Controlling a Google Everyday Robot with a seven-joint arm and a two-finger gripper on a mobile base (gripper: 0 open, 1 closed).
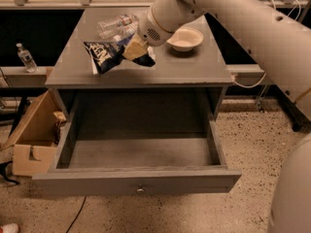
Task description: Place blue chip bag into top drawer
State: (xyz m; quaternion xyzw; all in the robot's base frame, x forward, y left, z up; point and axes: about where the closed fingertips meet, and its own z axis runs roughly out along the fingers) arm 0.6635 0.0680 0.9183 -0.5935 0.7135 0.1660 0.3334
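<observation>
The blue chip bag is dark navy foil with white lettering. It hangs lifted just above the grey cabinet top, tilted with its left end up. My gripper is shut on the bag's right end, with tan fingers showing over the foil. The white arm reaches in from the upper right. The top drawer is pulled wide open below the cabinet top and its inside is bare. Its small round knob sits at the centre of the front.
Two clear plastic water bottles lie at the back of the cabinet top. A white bowl stands to the right of the gripper. A cardboard box sits on the floor at left. Another bottle stands on a shelf at far left.
</observation>
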